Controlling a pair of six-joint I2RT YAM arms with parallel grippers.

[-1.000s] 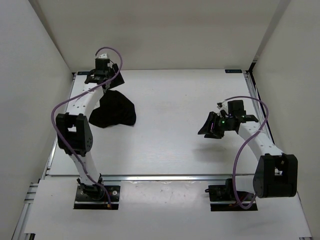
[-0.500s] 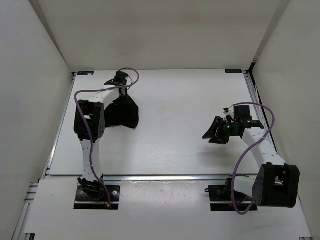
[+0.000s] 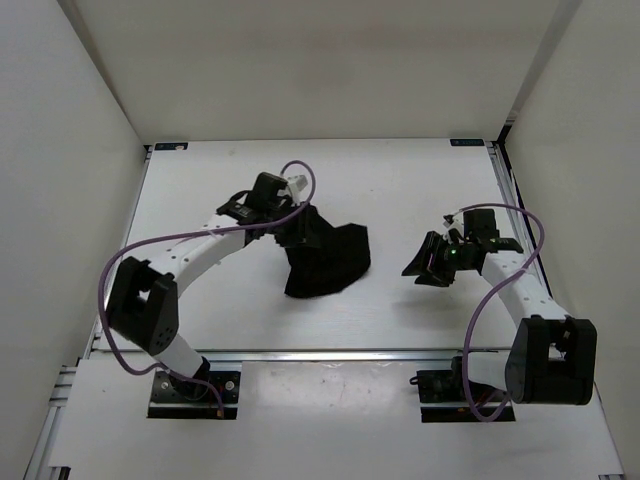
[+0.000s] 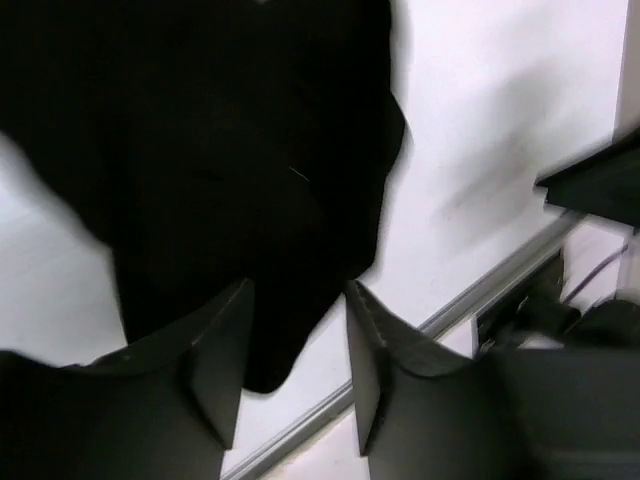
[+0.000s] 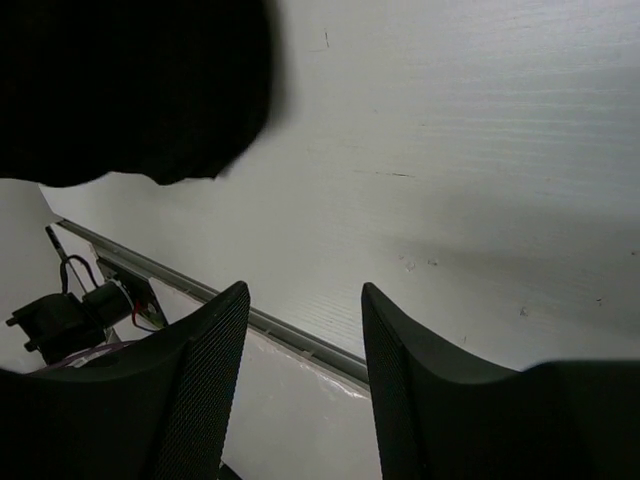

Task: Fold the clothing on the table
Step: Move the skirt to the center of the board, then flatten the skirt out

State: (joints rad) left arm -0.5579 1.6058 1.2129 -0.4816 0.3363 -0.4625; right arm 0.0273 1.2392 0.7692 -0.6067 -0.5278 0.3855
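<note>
Your left gripper [image 4: 298, 290] has swung from the far left toward the middle, and the clothing [image 3: 325, 262] came along; it now lies bunched near the centre of the table [image 3: 400, 180]. The jaws stand partly apart over the fabric, grip unclear. The right gripper [image 5: 304, 300] hovers half open, well apart.

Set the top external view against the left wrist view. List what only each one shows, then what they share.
Only the top external view: the white walls, and a clear look at the right claw, open above the bare table, apart from the clothing. Only the left wrist view: the two fingers of the left claw close up, standing apart with black cloth in the gap; whether they grip it is unclear. Both: the crumpled black clothing, the white table and its metal rail.
</note>
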